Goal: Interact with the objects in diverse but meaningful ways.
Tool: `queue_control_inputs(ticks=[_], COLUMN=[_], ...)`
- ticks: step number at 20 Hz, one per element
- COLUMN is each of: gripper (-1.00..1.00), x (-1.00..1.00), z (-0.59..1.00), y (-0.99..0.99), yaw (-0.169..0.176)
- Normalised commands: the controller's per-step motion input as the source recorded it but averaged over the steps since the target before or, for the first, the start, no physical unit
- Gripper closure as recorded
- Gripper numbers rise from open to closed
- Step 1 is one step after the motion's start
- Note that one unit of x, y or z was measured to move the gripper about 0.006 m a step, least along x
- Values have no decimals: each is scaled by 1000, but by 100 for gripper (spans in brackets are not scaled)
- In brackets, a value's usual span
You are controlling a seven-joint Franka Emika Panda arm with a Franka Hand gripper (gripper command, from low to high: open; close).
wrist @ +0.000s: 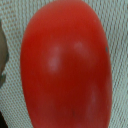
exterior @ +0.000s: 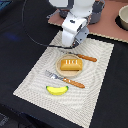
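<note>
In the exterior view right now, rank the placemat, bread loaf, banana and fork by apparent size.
1. Placemat, by far the largest.
2. Fork, the longest of the rest, but thin.
3. Bread loaf and banana: about equal in length, so I won't rank them, though the loaf looks bulkier.

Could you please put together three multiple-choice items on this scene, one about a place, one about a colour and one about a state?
1. Where is the bread loaf?
A. on the plate between fork and knife
B. on the black cloth
C. inside a pot

2. What colour is the object filling the wrist view?
A. green
B. red
C. blue

3. How does the banana lie?
A. stood on end
B. flat on the placemat, apart from the fork
C. on top of the loaf

Answers: 1 A, the loaf rests on the round plate with cutlery either side. 2 B, the tomato is red. 3 B, it lies flat near the mat's near edge.
</note>
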Motion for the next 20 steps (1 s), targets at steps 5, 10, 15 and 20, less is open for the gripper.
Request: queue_control_inputs(ticks=[5, 10, 15, 20], gripper=[100, 100, 100, 100], x=[10, 22, -11, -41], z=[-120, -49, -138, -154], y=[66, 54, 15, 6], yaw=[6, 0, 0, 7])
